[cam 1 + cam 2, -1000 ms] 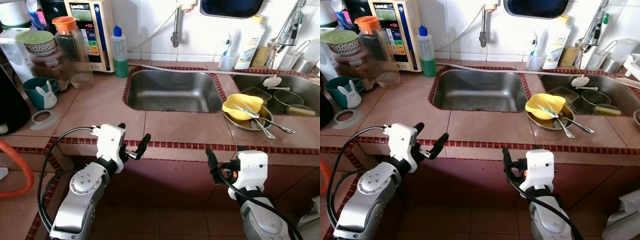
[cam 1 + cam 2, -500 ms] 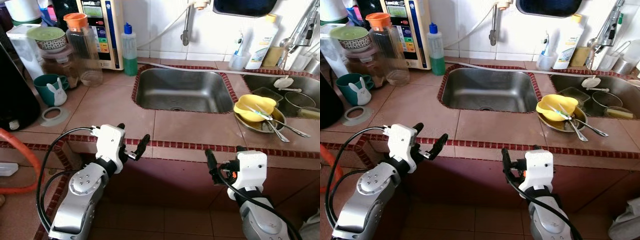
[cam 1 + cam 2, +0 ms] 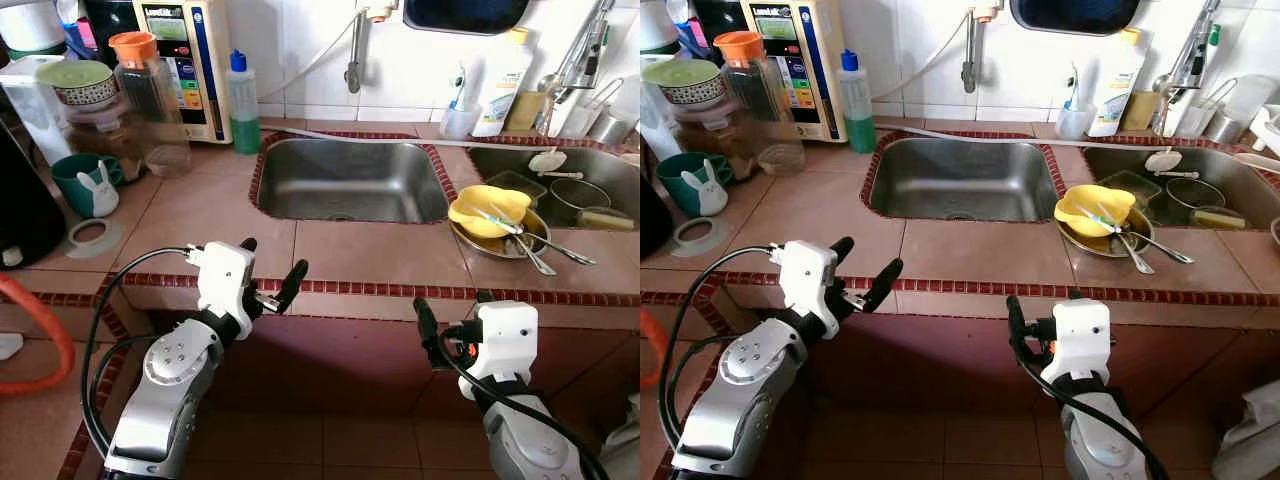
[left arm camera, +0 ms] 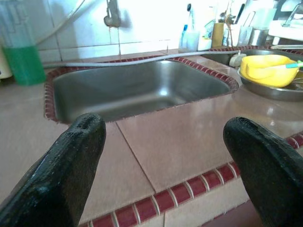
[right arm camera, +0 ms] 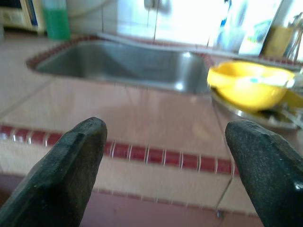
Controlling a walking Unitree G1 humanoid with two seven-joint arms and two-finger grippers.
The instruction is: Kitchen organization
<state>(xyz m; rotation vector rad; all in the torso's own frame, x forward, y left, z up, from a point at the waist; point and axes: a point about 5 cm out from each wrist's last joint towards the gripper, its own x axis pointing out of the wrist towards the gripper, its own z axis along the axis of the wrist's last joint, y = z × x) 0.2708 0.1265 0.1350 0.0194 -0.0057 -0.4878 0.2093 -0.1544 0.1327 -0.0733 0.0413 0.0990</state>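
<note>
A yellow bowl (image 3: 486, 208) rests on a metal plate (image 3: 470, 236) with cutlery (image 3: 530, 252), on the tiled counter (image 3: 360, 255) right of the bare steel sink (image 3: 348, 180). My left gripper (image 3: 272, 262) is open and holds nothing, at the counter's front edge left of the sink; the left wrist view looks between its fingers (image 4: 71, 165) at the sink (image 4: 137, 87). My right gripper (image 3: 452, 308) hangs open and holding nothing, at the counter edge in front of the bowl (image 5: 251, 85).
At the back left stand a green soap bottle (image 3: 241, 105), a water purifier (image 3: 183, 60), a clear jug with an orange lid (image 3: 150, 100) and a teal mug (image 3: 78, 182). The right basin (image 3: 600, 170) holds dishes. An orange hose (image 3: 35, 330) curves over the lower counter at the left.
The camera has swung left then back right, shifting the whole scene. My left gripper has risen slightly toward the counter edge. The right gripper keeps its pose.
</note>
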